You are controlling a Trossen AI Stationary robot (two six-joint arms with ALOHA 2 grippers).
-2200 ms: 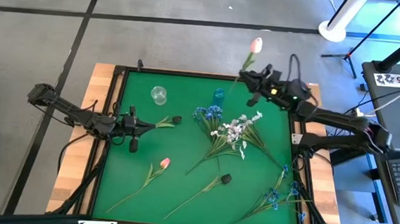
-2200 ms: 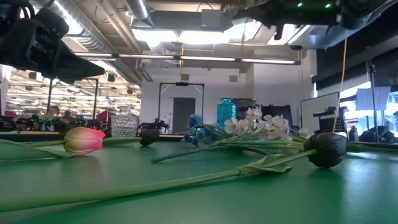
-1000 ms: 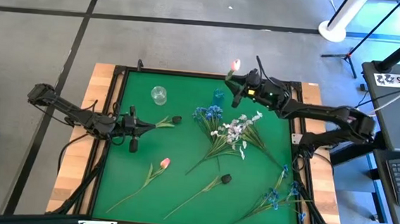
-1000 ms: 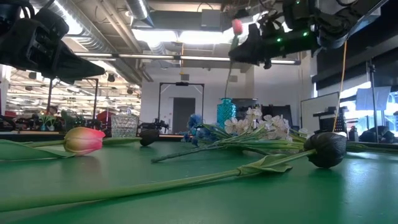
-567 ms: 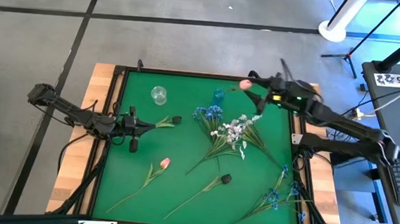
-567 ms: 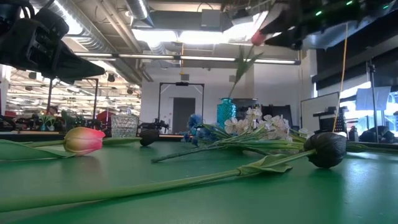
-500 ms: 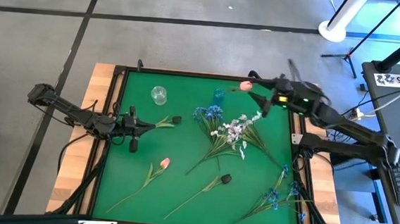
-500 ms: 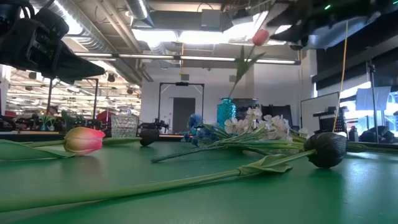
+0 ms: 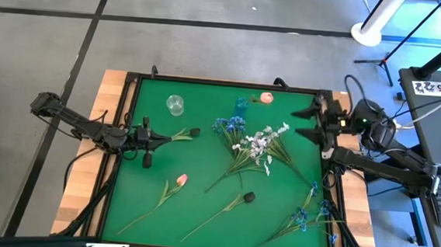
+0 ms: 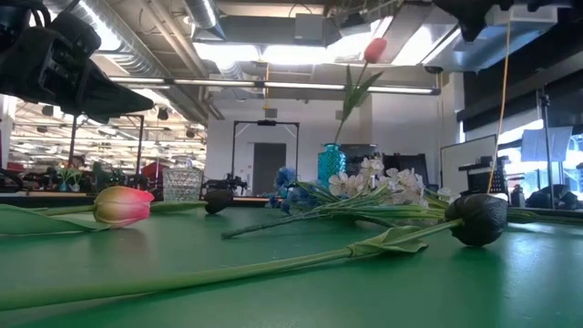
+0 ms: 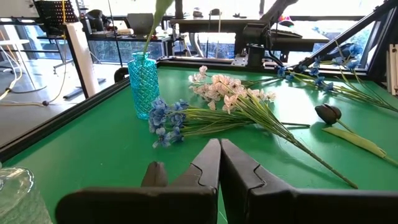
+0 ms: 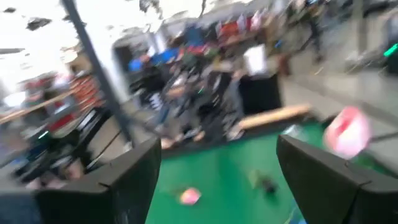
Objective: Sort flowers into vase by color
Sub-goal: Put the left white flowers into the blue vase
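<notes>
One pink tulip (image 9: 181, 181) lies just below the left gripper (image 9: 148, 137), jaws together, nearer than the wide-open right gripper (image 9: 314, 123).

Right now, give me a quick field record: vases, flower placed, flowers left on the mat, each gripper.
blue vase: holds one pink tulip
clear vase: looks empty
on mat: pink tulip on mat, two dark tulip buds, blue and white sprays
left gripper: shut, low near left edge
right gripper: open, at right edge
</notes>
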